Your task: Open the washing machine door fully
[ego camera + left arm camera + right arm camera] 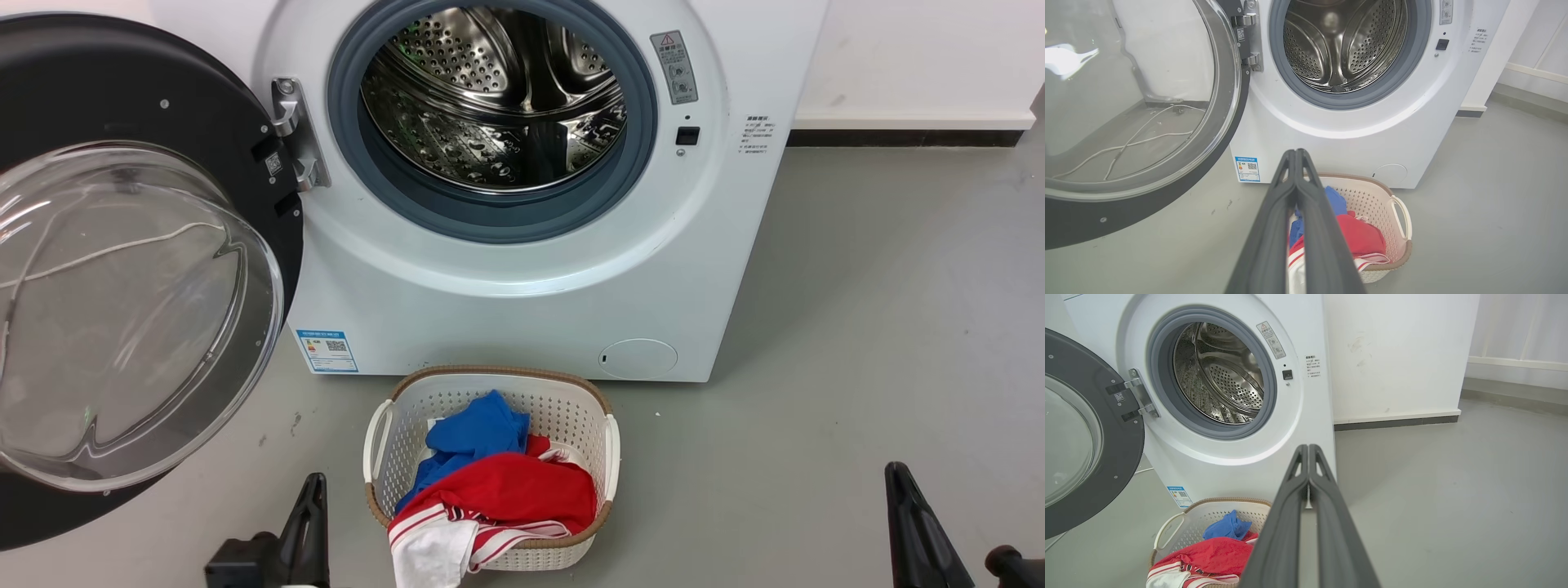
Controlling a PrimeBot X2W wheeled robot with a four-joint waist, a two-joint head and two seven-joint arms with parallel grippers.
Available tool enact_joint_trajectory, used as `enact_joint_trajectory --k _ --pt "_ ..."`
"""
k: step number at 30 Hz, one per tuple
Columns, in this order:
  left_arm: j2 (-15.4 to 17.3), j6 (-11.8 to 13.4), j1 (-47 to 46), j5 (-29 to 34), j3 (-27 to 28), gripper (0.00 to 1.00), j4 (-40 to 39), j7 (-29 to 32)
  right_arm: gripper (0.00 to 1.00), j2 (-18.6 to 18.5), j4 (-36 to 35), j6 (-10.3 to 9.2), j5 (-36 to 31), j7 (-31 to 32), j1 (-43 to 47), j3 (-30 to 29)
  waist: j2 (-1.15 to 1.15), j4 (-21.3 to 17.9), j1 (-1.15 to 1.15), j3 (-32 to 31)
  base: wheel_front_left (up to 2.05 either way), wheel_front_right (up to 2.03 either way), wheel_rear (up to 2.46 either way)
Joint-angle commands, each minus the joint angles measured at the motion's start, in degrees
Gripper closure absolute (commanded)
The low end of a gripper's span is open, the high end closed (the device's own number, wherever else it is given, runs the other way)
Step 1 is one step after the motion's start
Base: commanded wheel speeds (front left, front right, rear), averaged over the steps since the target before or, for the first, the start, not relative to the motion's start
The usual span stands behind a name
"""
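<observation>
With the washing machine door [139, 310] hanging wide open left of the washing machine [506, 278], the opening seemed done; left gripper [1295, 157] and right gripper [1308, 451], pressed together and empty, owed at most a nudge.

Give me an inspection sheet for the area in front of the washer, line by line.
Surface: grey floor, a few small marks.
Job's things: washing machine door swung wide open to the left; washing machine, its drum looks empty.
Clutter: laundry basket in front of the machine, holding red, blue and white clothes.
Grippers: left gripper and right gripper both shut, holding nothing.
Cables: white cable on the floor behind the door, seen through its glass.
Surroundings: white wall with dark skirting.
</observation>
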Motion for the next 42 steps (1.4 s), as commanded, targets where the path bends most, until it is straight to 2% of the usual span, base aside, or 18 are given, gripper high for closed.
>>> enact_joint_trajectory --k 1,20,42 --pt "0.1 -0.3 -1.3 -2.2 0.5 1.00 -0.6 0.4 1.00 -0.2 -0.5 0.00 2.4 0.3 -0.8 0.1 0.00 0.0 0.00 0.0 0.00 0.00 0.00" --pt "0.1 -1.7 -4.1 -23.3 2.0 1.00 0.3 5.3 1.00 -1.3 3.4 0.00 23.7 4.3 -5.6 1.0 0.00 -0.4 0.00 0.3 0.00 0.00 0.00" --pt "0.1 -3.1 -6.8 -42.6 3.6 1.00 1.5 10.0 1.00 -1.8 6.8 0.00 42.7 8.4 -9.8 1.3 0.00 -0.9 0.00 0.6 0.00 0.00 0.00"
